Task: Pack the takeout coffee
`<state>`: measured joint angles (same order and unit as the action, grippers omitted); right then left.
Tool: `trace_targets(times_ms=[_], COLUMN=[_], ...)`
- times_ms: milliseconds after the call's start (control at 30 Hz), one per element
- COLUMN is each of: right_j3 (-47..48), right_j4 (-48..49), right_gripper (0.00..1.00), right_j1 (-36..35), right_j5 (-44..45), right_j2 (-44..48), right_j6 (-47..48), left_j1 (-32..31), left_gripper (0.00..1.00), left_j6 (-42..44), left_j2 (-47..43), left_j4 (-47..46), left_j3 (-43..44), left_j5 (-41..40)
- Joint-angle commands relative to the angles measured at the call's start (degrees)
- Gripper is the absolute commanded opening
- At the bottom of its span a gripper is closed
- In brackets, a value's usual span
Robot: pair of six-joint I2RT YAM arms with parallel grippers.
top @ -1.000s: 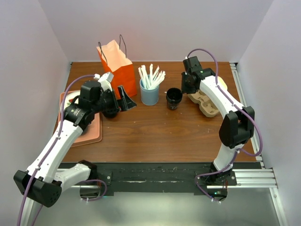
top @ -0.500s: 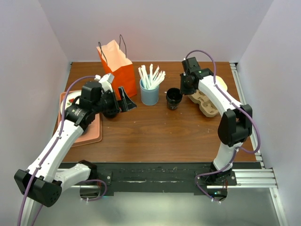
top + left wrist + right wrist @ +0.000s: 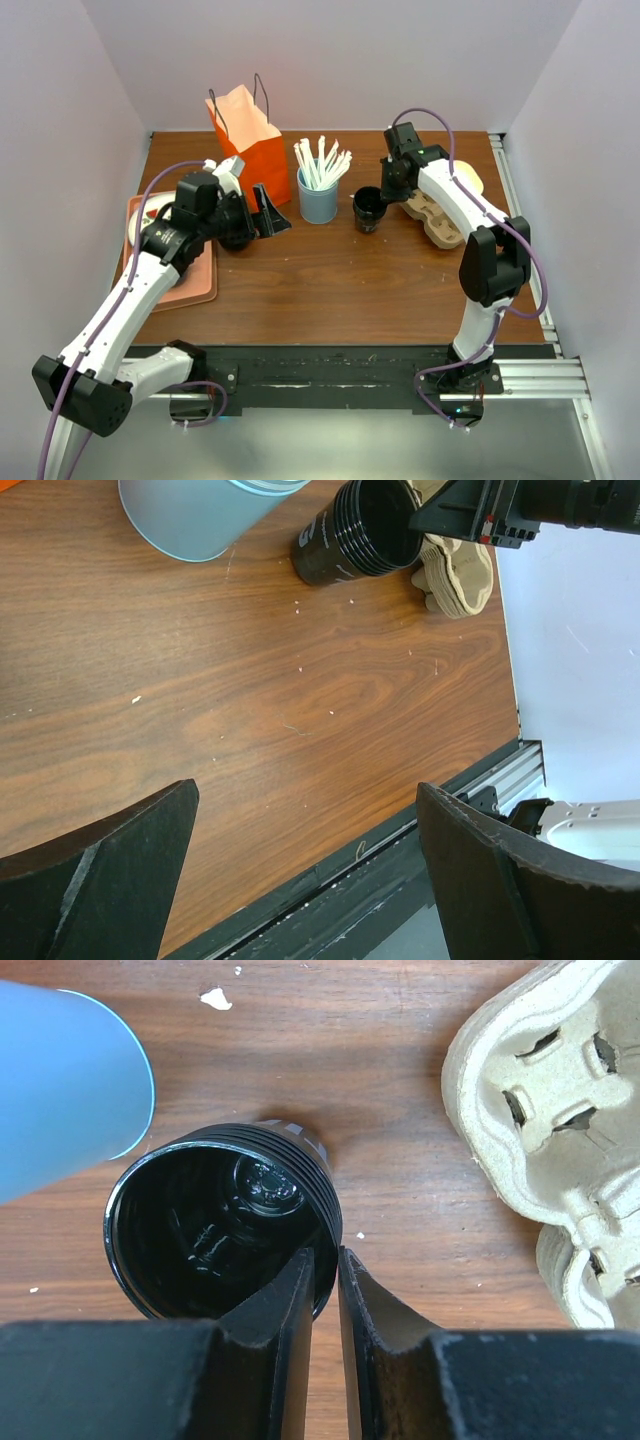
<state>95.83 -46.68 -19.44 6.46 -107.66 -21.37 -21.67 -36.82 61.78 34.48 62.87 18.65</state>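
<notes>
The right pincer (image 3: 325,1253) is clenched on the rim of an open black cup (image 3: 200,1225), one finger inside, likely to lift it toward the cardboard carrier (image 3: 560,1110) at its 3 o'clock. The left pincer (image 3: 305,792) waits released by the orange bag (image 3: 250,135); no lidded brown coffee shows anywhere.

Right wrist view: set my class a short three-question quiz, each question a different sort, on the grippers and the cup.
1. Pick one: the right gripper is A) pinching the wall of the black cup, one finger inside; B) wide open above it; C) shut beside it, not touching.
2. True or false: the left gripper is shut.
3. Fill in: the black cup has no ___ on.
Key: 1 A; 2 false; 3 lid.
</notes>
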Motion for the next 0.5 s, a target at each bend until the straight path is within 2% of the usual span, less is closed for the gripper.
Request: trace_targets(times_ms=[0, 267, 467], right_j3=[2.87, 5.68, 6.03], right_j4=[-0.17, -2.01, -3.15], right_gripper=[0.21, 0.21, 0.17], right_j1=[0.19, 0.28, 0.28], right_j5=[0.4, 1.8, 2.07], right_j2=[-0.1, -1.68, -2.56], right_j6=[-0.96, -1.05, -0.78], left_j1=[-0.3, -0.3, -0.3], left_gripper=[0.95, 0.95, 0.95], left_j6=[1.05, 0.87, 0.87], left_j2=[0.01, 0.8, 0.89], left_j4=[-1.25, -1.61, -1.61], left_j3=[0.67, 1.02, 0.94], left_j5=[-0.02, 0.33, 0.42])
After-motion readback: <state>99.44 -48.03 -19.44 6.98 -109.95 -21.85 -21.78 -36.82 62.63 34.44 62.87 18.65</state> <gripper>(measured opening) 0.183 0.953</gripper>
